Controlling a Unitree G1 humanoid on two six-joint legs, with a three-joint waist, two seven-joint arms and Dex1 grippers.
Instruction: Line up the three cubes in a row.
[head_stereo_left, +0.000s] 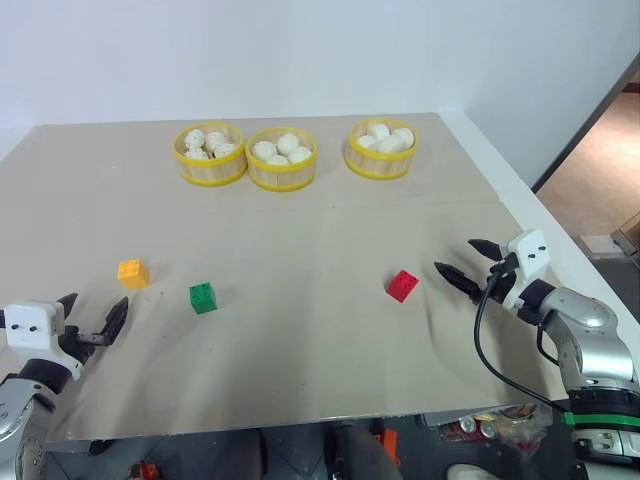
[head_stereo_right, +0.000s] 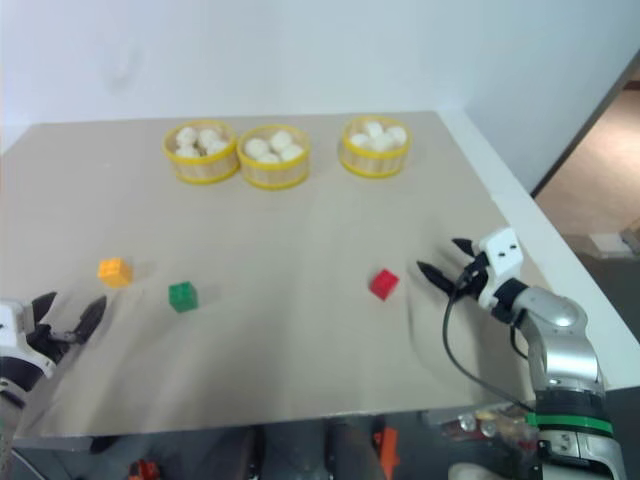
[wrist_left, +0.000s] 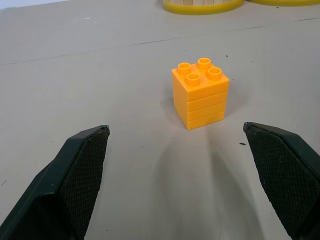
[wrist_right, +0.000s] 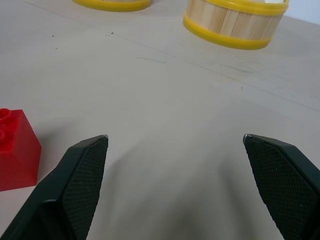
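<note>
Three studded cubes lie on the tan table: a yellow-orange cube at the left, a green cube just right of it, and a red cube further right. My left gripper hovers open near the table's left front, short of the yellow-orange cube, which stands ahead between its fingers. To the right of the red cube my right gripper is open and empty, pointing past it.
Three yellow-rimmed bamboo baskets of white buns stand in a row at the back of the table. The table's right edge runs just behind my right arm. A white wall rises behind.
</note>
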